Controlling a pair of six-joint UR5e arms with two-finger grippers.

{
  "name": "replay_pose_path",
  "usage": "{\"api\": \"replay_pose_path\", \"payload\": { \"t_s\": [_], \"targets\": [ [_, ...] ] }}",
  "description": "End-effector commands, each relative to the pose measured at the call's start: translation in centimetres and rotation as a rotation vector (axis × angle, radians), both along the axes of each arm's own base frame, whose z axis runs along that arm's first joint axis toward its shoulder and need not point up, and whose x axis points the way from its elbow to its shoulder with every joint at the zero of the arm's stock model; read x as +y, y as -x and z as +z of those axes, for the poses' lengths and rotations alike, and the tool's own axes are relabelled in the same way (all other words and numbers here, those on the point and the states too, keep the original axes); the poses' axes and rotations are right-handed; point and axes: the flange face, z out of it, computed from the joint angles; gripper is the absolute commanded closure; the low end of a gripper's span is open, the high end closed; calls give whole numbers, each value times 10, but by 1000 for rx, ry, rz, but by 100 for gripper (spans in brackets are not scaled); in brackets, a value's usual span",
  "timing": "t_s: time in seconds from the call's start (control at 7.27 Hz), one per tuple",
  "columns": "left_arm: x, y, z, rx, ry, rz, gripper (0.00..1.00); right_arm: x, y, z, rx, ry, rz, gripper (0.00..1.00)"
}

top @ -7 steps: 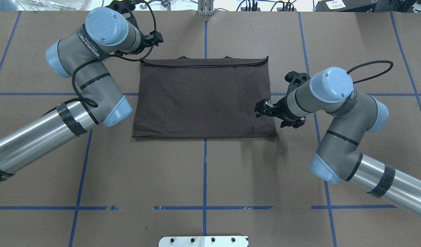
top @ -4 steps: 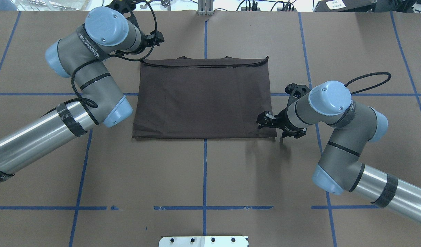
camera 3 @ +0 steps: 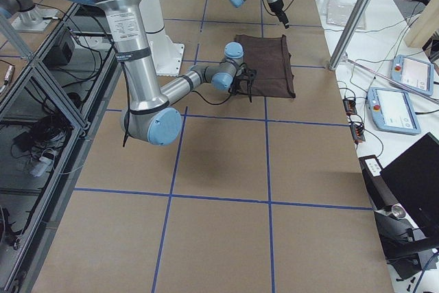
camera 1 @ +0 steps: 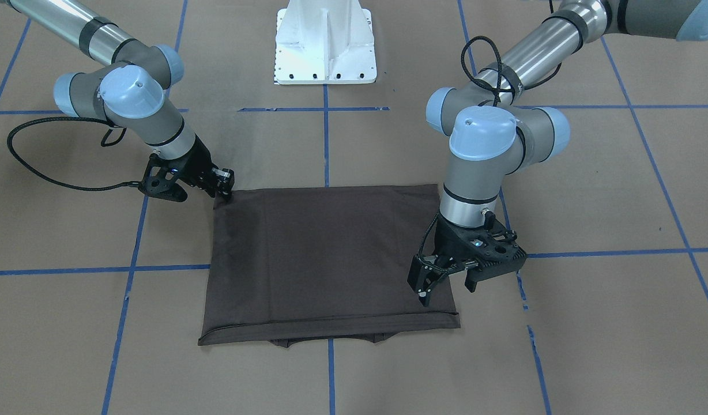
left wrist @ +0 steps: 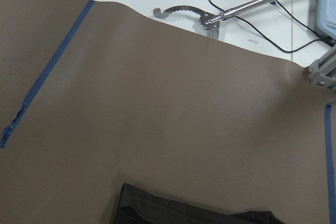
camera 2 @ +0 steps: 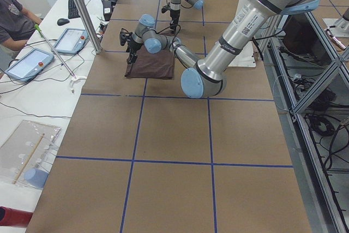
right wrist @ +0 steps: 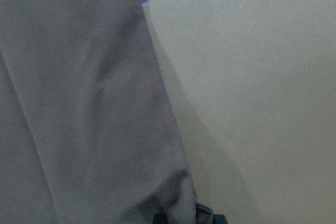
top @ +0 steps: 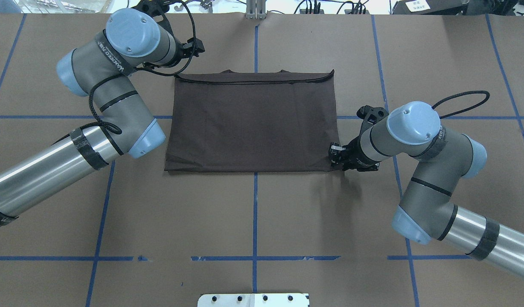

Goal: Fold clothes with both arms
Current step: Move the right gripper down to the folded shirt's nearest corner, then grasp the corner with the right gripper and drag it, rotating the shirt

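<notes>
The dark brown T-shirt (top: 253, 123) lies flat as a doubled-over rectangle on the counter (top: 253, 221). It sits on the centre line, nearer the far edge than the robot's edge, with its long sides parallel to both. That squared-up lie looks deliberate, since it leaves clean corners to grab for another fold.

The right claw (top: 335, 157) sits low on the shirt's corner that points toward the counter's near right corner. Its wrist camera is almost against the cloth. I read this as reaching for a grip there (creases fan out from that corner). Its tips are still partly spread and closing, not yet pinching fabric.

The left claw (camera 1: 425, 291) hangs over the opposite shirt corner, toward the counter's far left corner. It seems raised, since its camera sees only the shirt's edge and bare counter beyond. Probably it waits to take its own corner. It is wide open.
</notes>
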Motion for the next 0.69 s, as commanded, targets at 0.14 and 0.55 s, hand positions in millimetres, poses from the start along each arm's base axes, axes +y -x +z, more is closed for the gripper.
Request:
{"api": "replay_pose_path", "payload": {
  "t_s": [0.14, 0.55],
  "targets": [
    [1, -1, -1, 6, 1, -2, 1, 44, -10, 1, -15, -8, -57, 100],
    [6, 3, -18, 31, -14, -7, 1, 182, -24, -3, -52, 9, -295, 100]
  ]
}}
